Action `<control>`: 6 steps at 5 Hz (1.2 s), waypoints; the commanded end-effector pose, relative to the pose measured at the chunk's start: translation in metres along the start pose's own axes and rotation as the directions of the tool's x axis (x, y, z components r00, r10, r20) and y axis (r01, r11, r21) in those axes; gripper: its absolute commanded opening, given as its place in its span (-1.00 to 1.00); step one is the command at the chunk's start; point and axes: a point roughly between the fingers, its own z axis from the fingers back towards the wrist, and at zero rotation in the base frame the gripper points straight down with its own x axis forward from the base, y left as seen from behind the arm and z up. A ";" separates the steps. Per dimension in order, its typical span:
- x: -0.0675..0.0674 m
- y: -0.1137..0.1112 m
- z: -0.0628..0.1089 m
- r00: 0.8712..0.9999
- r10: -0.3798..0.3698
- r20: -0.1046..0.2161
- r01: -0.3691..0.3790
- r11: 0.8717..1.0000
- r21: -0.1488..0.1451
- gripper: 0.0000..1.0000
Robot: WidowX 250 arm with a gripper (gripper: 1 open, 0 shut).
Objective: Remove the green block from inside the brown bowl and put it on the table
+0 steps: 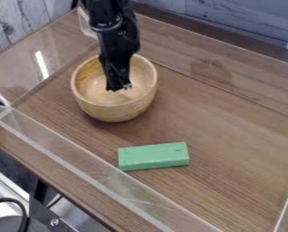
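Single camera view, looking down at an angle over the surface (219, 118), wood-grain, with clear acrylic walls (62, 149) around it.

Brown bowl (114, 91) in the upper left of the frame, upright, pale grainy inside. Black arm comes down from the top edge; the claw (118, 83) points straight down into the bowl, tips low inside it. Claw is clenched, with nothing visible between the tips. No block to be seen inside the bowl, though the claw hides part of the floor.

Green block (154, 156) lies flat on the surface in the lower middle of the frame, well apart from the bowl, long side running roughly left to right. By the look of it, the placing part of the task is not yet met.

Handling judgement: block looks rigid, light, matte, not slippery or fragile. Best taken across its narrow width near the middle, claw coming straight down; the flat faces should give a steady pinch.
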 end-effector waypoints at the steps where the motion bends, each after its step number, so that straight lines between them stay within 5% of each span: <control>1: 0.004 0.004 0.002 1.000 0.007 0.005 -0.007 1.000 0.025 -1.00; 4: -0.001 -0.002 -0.019 1.000 0.001 -0.013 0.000 1.000 0.019 -1.00; 5: 0.001 -0.005 -0.023 1.000 -0.016 0.000 0.016 1.000 -0.013 1.00; 6: 0.003 -0.007 -0.027 0.999 -0.031 0.009 0.031 0.998 -0.046 1.00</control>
